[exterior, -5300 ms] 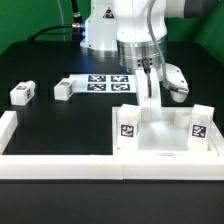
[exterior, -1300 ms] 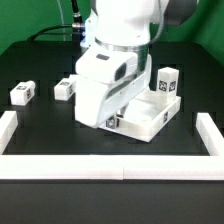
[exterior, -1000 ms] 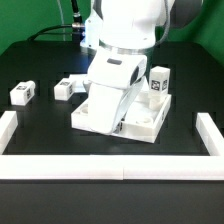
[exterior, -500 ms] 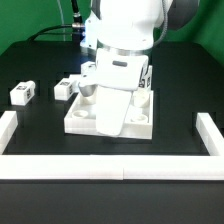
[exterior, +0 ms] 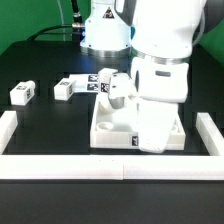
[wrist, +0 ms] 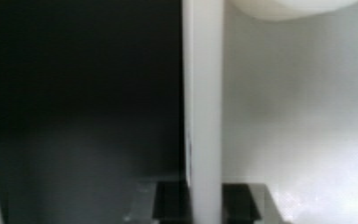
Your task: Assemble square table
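You see the tabletop (exterior: 105,138) at lower centre-right of the exterior view, partly behind the arm. The gripper (wrist: 206,203) fingers pinch its raised rim. At middle left lie the outer leg (exterior: 22,93) and inner leg (exterior: 65,89).

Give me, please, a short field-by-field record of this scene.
Tabletop: white tray, near the front wall
Pincer: shut on the tabletop's rim, as the wrist view shows; hidden behind the arm in the exterior view
Standing leg: upright at the tabletop's far corner; whether it is seated cannot be told
Loose legs: two, on the black mat at the exterior view's left
Marker board: behind the tabletop, partly hidden
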Robot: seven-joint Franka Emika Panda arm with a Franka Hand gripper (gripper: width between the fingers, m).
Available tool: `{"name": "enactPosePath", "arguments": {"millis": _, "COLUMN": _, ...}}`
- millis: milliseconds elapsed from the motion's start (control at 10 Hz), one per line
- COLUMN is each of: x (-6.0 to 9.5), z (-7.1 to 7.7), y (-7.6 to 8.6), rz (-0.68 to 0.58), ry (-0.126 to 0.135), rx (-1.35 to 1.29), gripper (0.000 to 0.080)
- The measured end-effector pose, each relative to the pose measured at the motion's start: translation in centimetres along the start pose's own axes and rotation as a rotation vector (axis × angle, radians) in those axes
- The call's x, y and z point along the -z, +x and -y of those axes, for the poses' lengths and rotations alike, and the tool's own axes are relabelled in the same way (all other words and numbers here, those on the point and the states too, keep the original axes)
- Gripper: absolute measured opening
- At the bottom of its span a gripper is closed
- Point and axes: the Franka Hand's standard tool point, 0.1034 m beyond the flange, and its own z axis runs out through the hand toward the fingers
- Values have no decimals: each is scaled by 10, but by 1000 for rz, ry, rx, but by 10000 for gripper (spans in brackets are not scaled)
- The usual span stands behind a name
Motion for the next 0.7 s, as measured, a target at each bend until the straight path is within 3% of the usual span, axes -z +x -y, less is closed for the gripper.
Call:
{"name": "enactPosePath", "arguments": {"millis": 400, "x": 0, "z": 0, "y": -1, "rz": 0, "ry": 0, "rx": -2, "gripper": 63}}
{"name": "enactPosePath", "arguments": {"millis": 500, "x": 0, "z": -1, "y": 4, "rz": 0, "ry": 4, "rx": 4, "gripper": 63}}
{"name": "enactPosePath", "arguments": {"millis": 700, "x": 5, "z": -19, "y": 35, "rz": -8, "ry": 6, "rx": 17, "gripper": 63}}
